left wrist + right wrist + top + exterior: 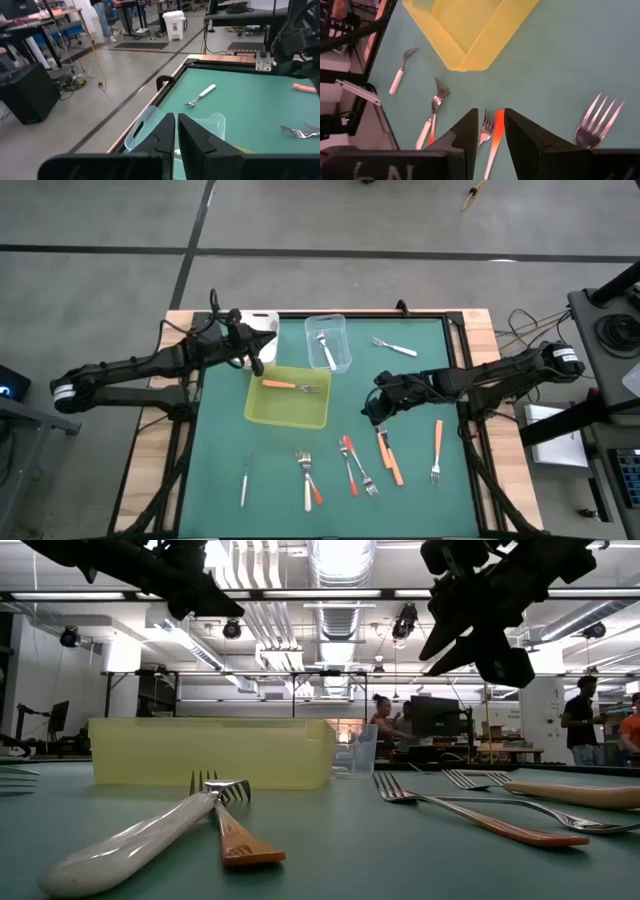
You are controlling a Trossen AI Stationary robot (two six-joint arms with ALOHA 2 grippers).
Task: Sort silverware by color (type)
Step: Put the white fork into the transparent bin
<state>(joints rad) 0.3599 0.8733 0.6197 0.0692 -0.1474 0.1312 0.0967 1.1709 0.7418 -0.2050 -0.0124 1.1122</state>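
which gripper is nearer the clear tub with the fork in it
Left. The left gripper sits just beside the clear tub, over the yellow tray's far corner. The right gripper is farther off, above the forks near the table's middle.

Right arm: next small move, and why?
Probably lower the right pincer straight onto the orange-handled fork showing between its open fingers. It hangs above the table and holds nothing, and the yellow tray already holds one orange-handled fork. The left pincer, shut, waits by the tray's rear corner.
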